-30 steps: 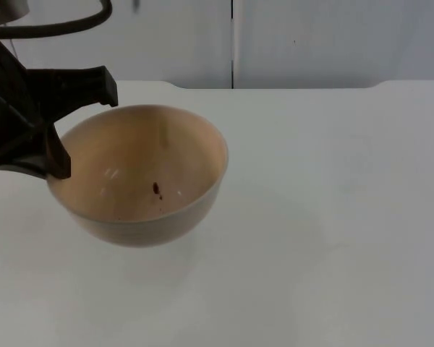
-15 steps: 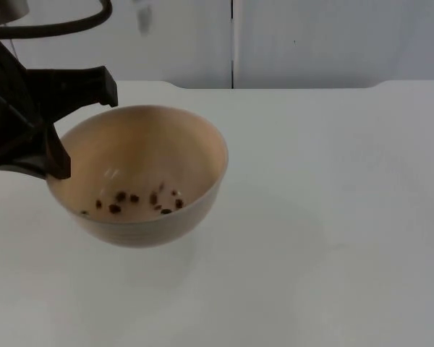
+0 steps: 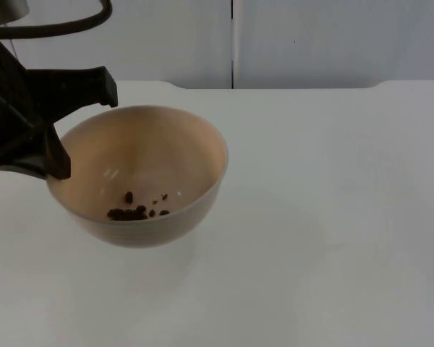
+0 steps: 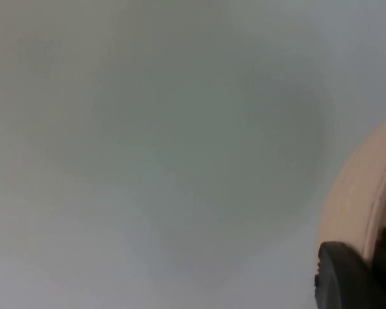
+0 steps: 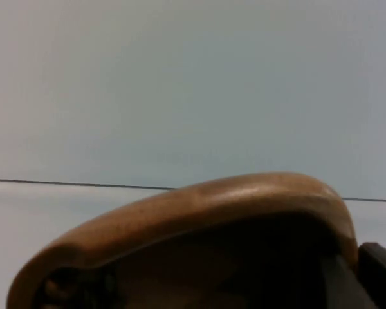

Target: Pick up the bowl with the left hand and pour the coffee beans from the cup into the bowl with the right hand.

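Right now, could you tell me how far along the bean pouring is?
Done: the left gripper holds the bowl by its rim, lifted off the table. In hand: some coffee beans lie in the bowl; the right gripper's brown cup appears tipped. Whether beans remain in it cannot be told.

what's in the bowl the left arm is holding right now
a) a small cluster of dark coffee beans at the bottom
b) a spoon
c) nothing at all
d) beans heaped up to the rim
a: in the top view the bowl, gripped at its rim by the left tool, holds a few dark coffee beans low inside, far below the rim.
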Motion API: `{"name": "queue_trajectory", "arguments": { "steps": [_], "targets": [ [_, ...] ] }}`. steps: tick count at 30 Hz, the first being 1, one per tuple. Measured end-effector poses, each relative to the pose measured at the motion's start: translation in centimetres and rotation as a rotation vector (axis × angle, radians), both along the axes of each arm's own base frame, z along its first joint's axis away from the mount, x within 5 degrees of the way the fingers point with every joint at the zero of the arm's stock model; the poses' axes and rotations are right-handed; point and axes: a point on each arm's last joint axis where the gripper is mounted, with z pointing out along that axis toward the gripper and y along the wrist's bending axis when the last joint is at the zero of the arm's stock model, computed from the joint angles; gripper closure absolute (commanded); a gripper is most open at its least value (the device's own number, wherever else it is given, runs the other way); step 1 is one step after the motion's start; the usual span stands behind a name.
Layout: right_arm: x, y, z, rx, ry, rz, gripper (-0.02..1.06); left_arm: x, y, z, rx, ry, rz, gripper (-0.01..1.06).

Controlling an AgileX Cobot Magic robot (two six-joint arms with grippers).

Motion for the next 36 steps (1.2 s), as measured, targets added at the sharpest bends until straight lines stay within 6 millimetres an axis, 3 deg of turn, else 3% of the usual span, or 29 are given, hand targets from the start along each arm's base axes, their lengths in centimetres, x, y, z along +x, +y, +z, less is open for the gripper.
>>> {"name": "queue_trajectory", "arguments": {
  "steps": [21,27,36],
  "targets": [
    [-0.1,-0.2,-0.1,0.037,0.008,0.002,1.05,0.0,0.0,0.0,0.0,0.0,0.0,1.05],
    [-0.3,-1.1,0.7,0.096,0.073,-0.011,1.05,0.0,0.0,0.0,0.0,0.0,0.0,1.05],
    [0.5,-1.7,0.1,0.141,0.167,-0.047,1.05,0.0,0.0,0.0,0.001,0.0,-0.001,1.05]
  ]
}}
